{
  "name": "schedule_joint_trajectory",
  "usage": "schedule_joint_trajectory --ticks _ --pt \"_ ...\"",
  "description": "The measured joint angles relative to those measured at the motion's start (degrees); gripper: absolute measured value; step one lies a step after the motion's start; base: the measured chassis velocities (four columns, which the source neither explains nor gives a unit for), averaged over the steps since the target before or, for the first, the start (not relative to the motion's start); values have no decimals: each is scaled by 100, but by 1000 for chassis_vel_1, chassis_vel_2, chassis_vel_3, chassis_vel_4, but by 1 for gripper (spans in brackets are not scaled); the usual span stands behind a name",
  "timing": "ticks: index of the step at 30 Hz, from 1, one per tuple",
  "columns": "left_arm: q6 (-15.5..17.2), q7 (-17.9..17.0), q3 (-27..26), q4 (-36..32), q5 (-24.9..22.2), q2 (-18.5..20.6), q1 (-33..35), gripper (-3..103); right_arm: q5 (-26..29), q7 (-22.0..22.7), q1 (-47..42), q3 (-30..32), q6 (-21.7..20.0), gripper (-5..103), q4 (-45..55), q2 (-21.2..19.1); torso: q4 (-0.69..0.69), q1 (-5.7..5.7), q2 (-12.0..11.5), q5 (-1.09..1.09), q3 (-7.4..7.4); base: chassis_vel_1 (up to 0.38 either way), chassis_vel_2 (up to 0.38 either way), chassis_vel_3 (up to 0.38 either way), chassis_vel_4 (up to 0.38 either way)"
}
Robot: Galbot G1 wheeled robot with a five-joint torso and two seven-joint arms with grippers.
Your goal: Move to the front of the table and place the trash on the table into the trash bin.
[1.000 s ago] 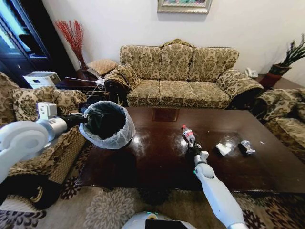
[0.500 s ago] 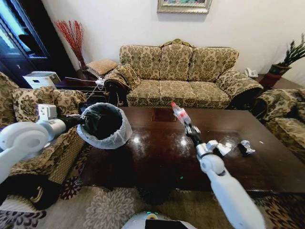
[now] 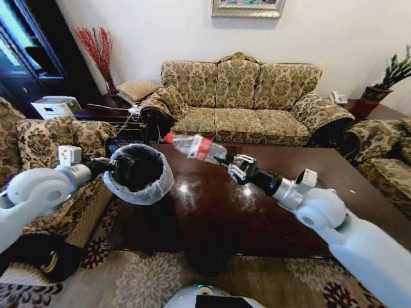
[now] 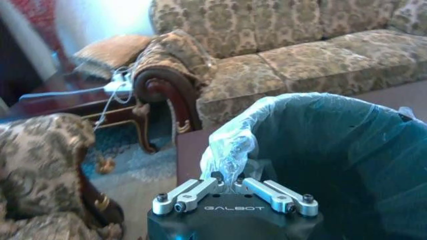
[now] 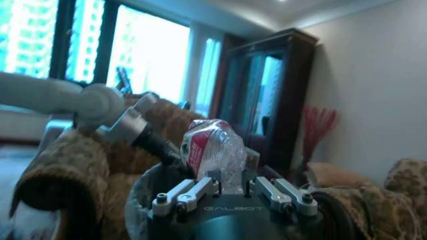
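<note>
My right gripper [image 3: 230, 165] is shut on a clear plastic bottle with a red label [image 3: 195, 147], a piece of the trash. It holds the bottle tilted in the air above the table [image 3: 218, 218], just right of the trash bin [image 3: 138, 173]. The bin is black with a white bag over its rim and hangs at the table's left end. My left gripper [image 3: 121, 165] is shut on its rim. The left wrist view shows that gripper [image 4: 231, 186] pinching the bag at the bin [image 4: 333, 150] edge. In the right wrist view the bottle [image 5: 215, 150] stands between the fingers of my right gripper [image 5: 227, 186].
A patterned sofa [image 3: 247, 102] runs behind the table. Armchairs stand at the left [image 3: 51, 144] and right [image 3: 385, 160]. A side table with cables [image 3: 112, 115] and a dark cabinet [image 3: 26, 51] are at the back left. A potted plant [image 3: 388, 80] sits at the back right.
My right gripper has lifted the bottle off the table and swung it left and up toward the bin. The bin has shifted slightly left in my left gripper.
</note>
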Motion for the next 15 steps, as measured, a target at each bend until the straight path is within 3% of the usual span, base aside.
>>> schedule_joint_trajectory --ticks 6,15 --pt "-8 99 57 -151 85 387 82 1 -245 304 665 -728 -470 14 125 43 0 3 -1 1 1 0 0 0 0" --pt "-10 81 34 -458 45 420 78 1 -538 525 847 -1247 -782 14 236 148 0 0 0 0 0 0 0 0 0"
